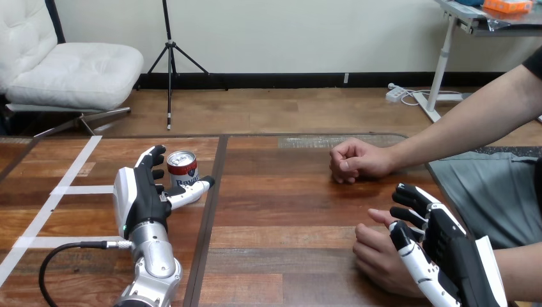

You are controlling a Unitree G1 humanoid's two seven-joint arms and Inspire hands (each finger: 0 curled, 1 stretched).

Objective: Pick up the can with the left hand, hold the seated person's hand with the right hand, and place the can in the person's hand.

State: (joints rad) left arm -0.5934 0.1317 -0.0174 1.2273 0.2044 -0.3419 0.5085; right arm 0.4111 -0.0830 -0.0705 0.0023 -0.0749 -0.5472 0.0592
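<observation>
Just right of my left hand point(144, 192), in the gap between fingers and thumb: the can point(182, 167), upright on the table point(281, 211).

Risk one: the left hand is spread, not closed. Fingers run straight up the can's left side; thumb lies low across its front, near the base. Closing from this pose, the low thumb could shove the base and tip the can away from the palm. Cannot tell whether thumb and can touch.

Risk two: lifting before the wrap is firm, so the can slips out.

My right hand point(447, 249) sits against the person's near hand point(380, 256), partly over it from the outer side; it is open, not gripping. That near hand looks loosely curled, not palm-up, so a can would have nowhere to land.

The person's other hand point(355, 160), a fist, rests ahead of my right hand, well apart.
</observation>
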